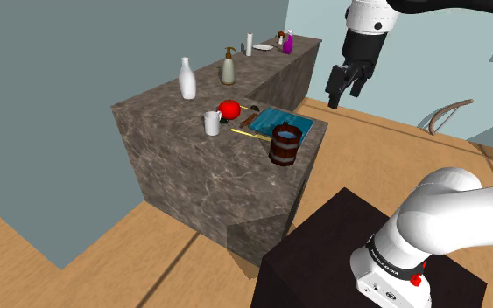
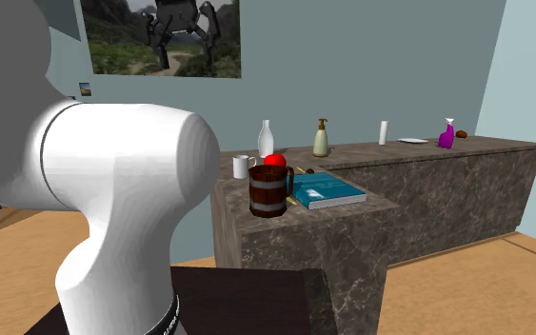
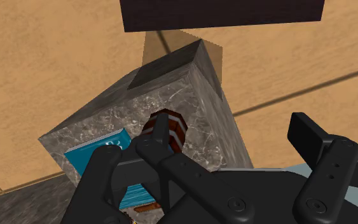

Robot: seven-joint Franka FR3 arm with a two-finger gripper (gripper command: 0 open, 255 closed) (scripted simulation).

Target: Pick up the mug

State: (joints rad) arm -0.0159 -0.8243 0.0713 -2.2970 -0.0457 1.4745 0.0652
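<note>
Jaws spread and empty, the all-black gripper [image 1: 346, 95] hangs well above the flat teal book [image 1: 277, 120], while the upright brown banded barrel mug [image 1: 285, 144] stands just beside that book, seemingly almost straight below.

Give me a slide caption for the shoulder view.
Open gripper hangs high; on the counter, a brown banded mug stands beside a teal book.

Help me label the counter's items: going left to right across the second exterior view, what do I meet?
White cup → brown banded mug → soap dispenser → white cylinder → plate → purple spray bottle.
</note>
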